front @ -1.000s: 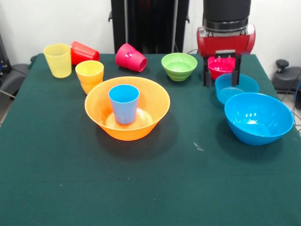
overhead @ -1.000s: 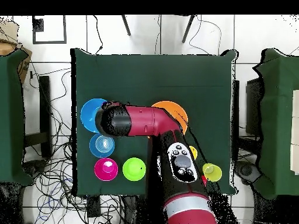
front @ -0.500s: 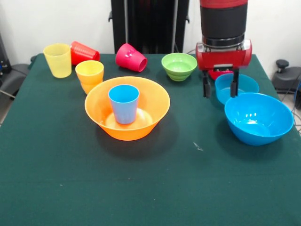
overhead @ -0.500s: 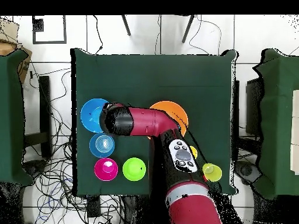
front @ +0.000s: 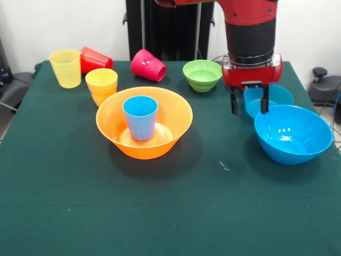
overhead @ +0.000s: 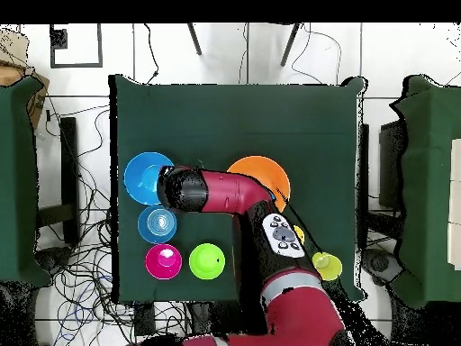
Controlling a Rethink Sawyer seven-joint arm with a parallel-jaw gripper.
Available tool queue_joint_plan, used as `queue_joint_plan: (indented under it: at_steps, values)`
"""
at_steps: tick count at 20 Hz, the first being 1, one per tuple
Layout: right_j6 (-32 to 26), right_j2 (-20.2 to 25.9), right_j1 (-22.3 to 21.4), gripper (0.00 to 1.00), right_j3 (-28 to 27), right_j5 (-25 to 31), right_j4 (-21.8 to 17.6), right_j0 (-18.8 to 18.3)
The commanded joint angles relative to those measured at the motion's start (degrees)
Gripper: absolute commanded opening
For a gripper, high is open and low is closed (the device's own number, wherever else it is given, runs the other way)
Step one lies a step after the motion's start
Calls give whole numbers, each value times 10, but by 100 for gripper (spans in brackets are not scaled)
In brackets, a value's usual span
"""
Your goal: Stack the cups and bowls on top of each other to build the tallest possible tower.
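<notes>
While the gripper (front: 249,104) hangs with its fingers apart and empty by the edge of the large blue bowl, the small blue bowl (front: 269,97) sits right beside it. Across the green table (front: 170,213), the light blue cup (front: 140,117) stands upright inside the large orange bowl (front: 144,122).

table (front: 170,213): dark green cloth | back row: yellow cup (front: 65,68) upright, red cup (front: 96,59) and pink cup (front: 148,65) on sides, green bowl (front: 203,75) | orange cup (front: 102,86) upright | large orange bowl (front: 160,140) mid-table | small blue bowl (front: 278,96) just beside large blue bowl (front: 293,134) | magenta bowl (overhead: 163,261) beside the green one
</notes>
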Motion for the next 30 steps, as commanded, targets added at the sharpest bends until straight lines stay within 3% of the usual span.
queue_joint_plan:
  at_steps: [1,13,21,30]
  values:
    - [74,84,26,100,34,-39,31,-39]
    - [77,90,27,100,36,-50,20,-42]
    - [82,30,7,100,21,-9,11,-2]
    - [75,25,30,100,7,-19,9,4]
